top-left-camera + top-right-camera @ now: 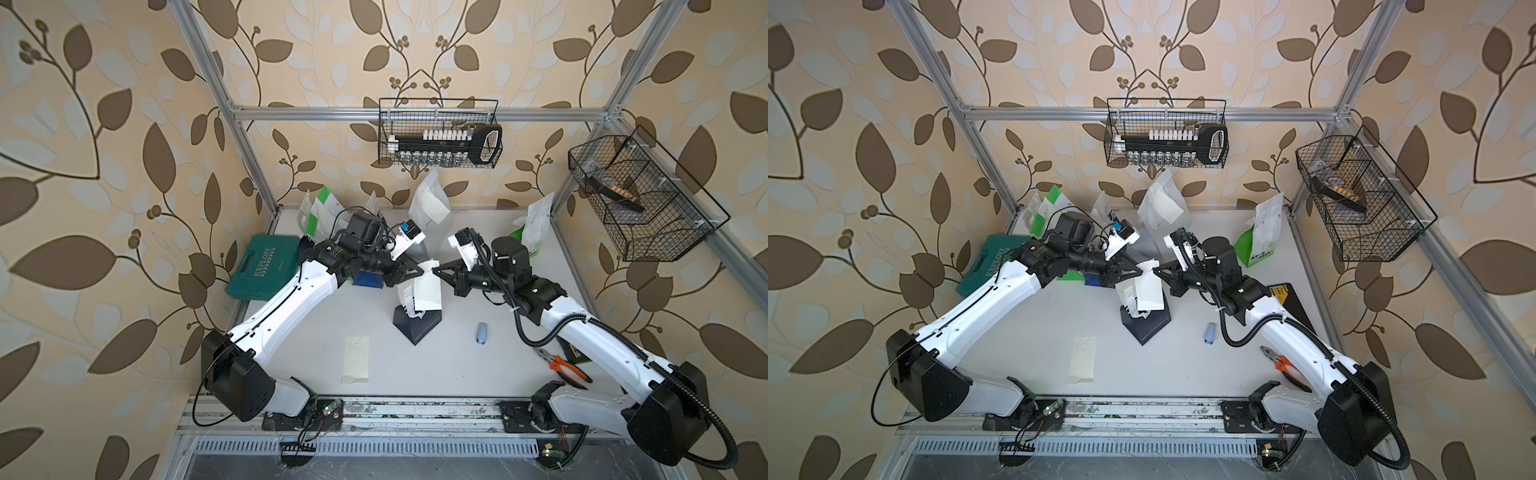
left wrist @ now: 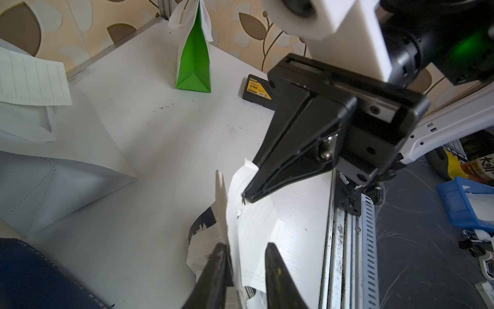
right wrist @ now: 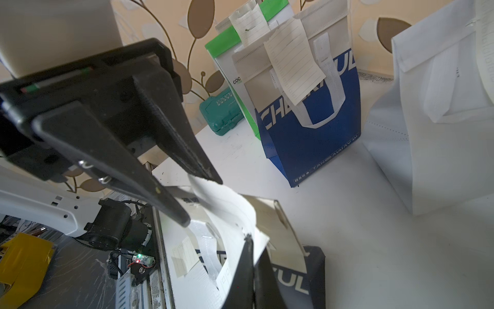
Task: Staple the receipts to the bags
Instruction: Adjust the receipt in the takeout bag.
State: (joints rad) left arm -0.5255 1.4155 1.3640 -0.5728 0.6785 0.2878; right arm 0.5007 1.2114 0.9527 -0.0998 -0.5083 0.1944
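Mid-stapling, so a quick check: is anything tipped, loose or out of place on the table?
The navy bag stands upright mid-table, like the blue bag standing at the back. The right gripper pinches a curled receipt over it. A loose receipt lies alone near the front edge.

This was a robotics test cell, no question: a pair of white-and-black robot arms (image 1: pixel 282 303) stood bolted to a grey metal rail (image 1: pixel 415 409) at the edge of a plain white tabletop (image 1: pixel 449 374). A silver aluminium-extrusion frame (image 1: pixel 415 113) boxed it in, with beige leaf-patterned wallpaper panels (image 1: pixel 104 137) for walls. Workshop touches too: a black wire basket (image 1: pixel 386 124) of tool bits hung on the frame, while a teal plastic tool case (image 1: pixel 266 266) and orange-handled pliers (image 1: pixel 567 370) lay on the table.
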